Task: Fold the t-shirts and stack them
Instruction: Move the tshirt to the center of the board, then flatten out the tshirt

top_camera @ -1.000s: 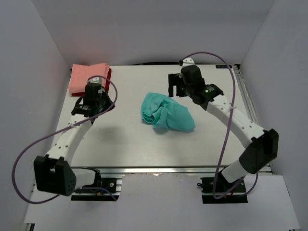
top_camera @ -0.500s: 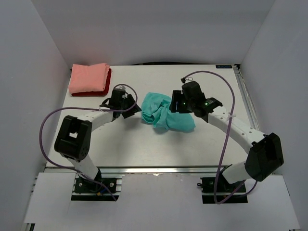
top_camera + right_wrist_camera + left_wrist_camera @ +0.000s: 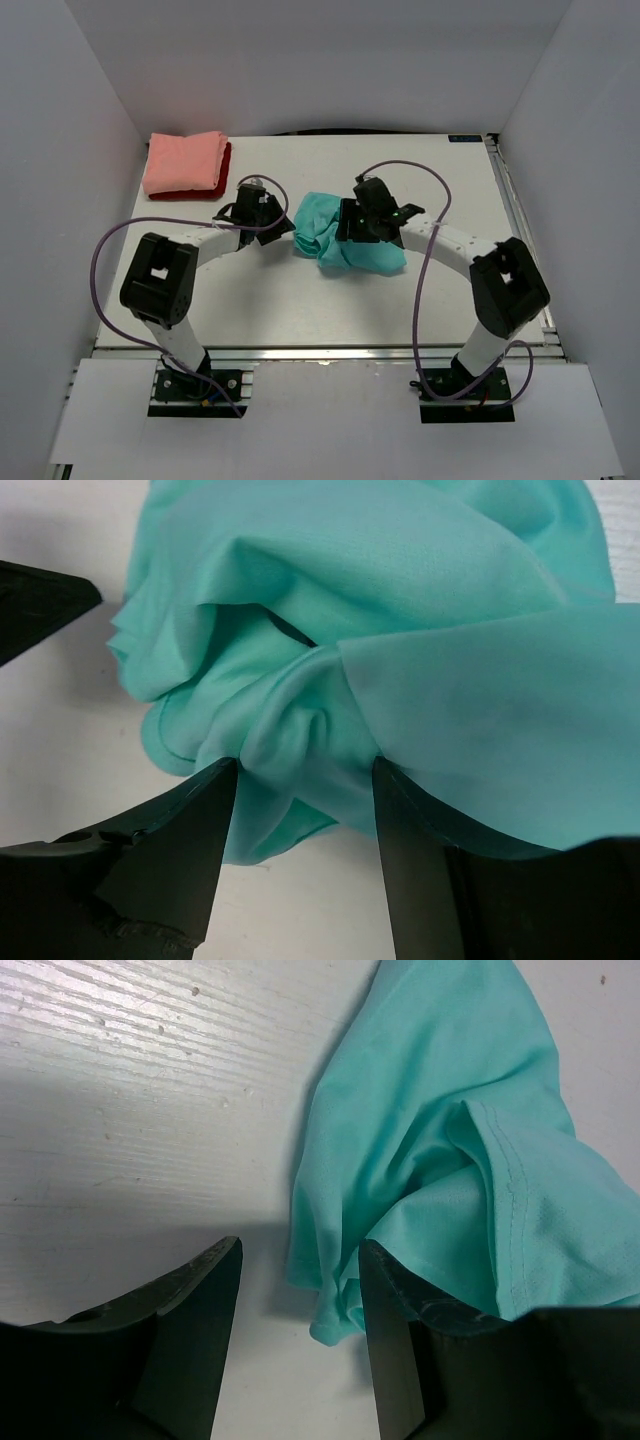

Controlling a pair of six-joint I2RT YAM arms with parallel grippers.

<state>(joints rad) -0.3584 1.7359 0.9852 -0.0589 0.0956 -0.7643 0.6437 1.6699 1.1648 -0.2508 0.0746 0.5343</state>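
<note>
Crumpled teal-turquoise cotton t-shirt (image 3: 350,245) lay bunched mid white tabletop (image 3: 250,290). Left gripper (image 3: 300,1250) sat low at its left hem, jaws apart, cloth brushing one jaw. Right gripper (image 3: 305,765) was still coming down above the shirt, jaws apart astride a twisted fold.

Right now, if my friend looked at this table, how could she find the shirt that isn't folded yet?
Look at the white table, near its middle. There lies a crumpled shirt, bunched in a heap. It is teal, while the pink shirt lies neatly folded on top of the dark red shirt at the far left corner.
</note>
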